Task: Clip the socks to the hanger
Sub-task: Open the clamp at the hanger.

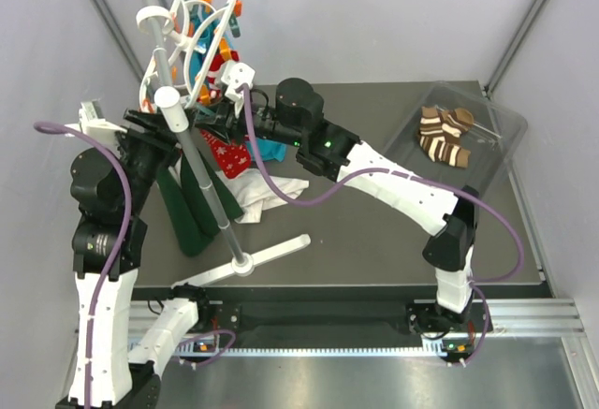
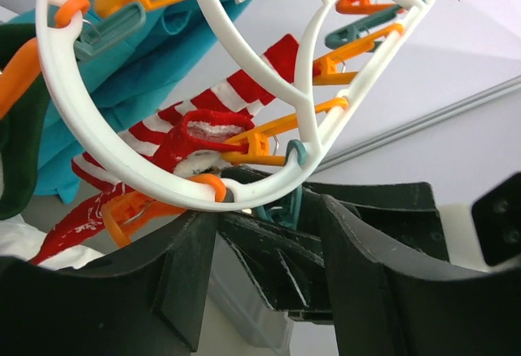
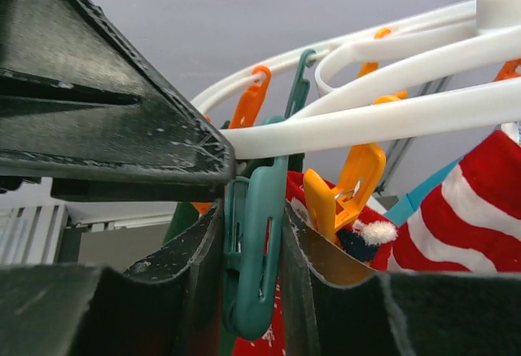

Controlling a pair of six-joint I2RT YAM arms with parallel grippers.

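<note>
The white ring hanger [image 1: 192,30] with orange and teal clips tops the grey pole [image 1: 211,194]. A red-and-white striped sock [image 2: 220,107] hangs from it, also in the right wrist view [image 3: 480,209]. My right gripper [image 1: 229,109] is under the rings, its fingers shut on a teal clip [image 3: 256,250] in the right wrist view [image 3: 252,234]. An orange clip [image 3: 346,189] beside it pinches a red sock. My left gripper [image 1: 154,124] is open right below a hanger ring [image 2: 122,164], facing the right gripper's finger [image 2: 269,209]. Brown-and-cream socks [image 1: 443,135] lie in the bin.
The clear plastic bin [image 1: 496,124] stands at the back right. A white cloth [image 1: 271,189] lies by the pole; a dark green garment [image 1: 187,208], a teal cloth [image 1: 270,152] and a red patterned sock [image 1: 229,154] hang from the hanger. The pole's foot [image 1: 271,252] reaches forward.
</note>
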